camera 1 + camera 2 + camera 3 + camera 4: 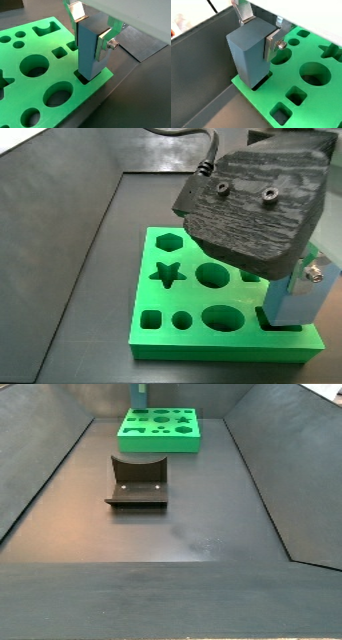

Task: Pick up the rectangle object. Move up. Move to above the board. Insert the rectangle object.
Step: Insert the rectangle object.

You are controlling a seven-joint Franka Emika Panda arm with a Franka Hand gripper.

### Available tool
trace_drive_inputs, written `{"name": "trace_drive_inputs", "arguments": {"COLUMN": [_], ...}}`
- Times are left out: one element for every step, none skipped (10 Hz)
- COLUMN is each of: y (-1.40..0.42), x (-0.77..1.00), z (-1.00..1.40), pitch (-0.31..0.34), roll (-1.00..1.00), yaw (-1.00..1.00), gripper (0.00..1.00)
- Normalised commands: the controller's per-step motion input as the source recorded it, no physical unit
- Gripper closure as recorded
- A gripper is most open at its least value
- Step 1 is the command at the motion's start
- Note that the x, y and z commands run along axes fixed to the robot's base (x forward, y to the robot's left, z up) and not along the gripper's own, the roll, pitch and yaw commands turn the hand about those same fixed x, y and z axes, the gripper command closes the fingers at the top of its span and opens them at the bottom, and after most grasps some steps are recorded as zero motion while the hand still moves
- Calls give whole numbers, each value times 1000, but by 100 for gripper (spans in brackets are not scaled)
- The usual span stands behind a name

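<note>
Gripper clamped on rectangle object, lower end just above corner square hole of board; pick, lift, transfer done, seating + release left.

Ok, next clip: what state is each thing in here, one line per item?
Blue block: upright, lower end just above a square hole at the board's corner, held between the fingers.
Hand: shut on the blue block, above the board's corner.
Green board: flat on the floor, holes empty.
Fixture: on the floor, apart from the board, nothing on it.
</note>
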Motion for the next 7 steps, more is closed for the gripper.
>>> {"name": "trace_drive_inputs", "arguments": {"y": [0, 0, 3, 0, 0, 0, 0], "x": [63, 71, 0, 0, 0, 0, 0], "z": [-100, -14, -43, -146, -100, -151, -169], "pitch": [0, 0, 0, 0, 0, 0, 0], "roll": [0, 0, 0, 63, 16, 34, 30], "yaw": [-43, 0, 0, 0, 0, -31, -54], "gripper": [100, 100, 100, 100, 100, 100, 100]}}
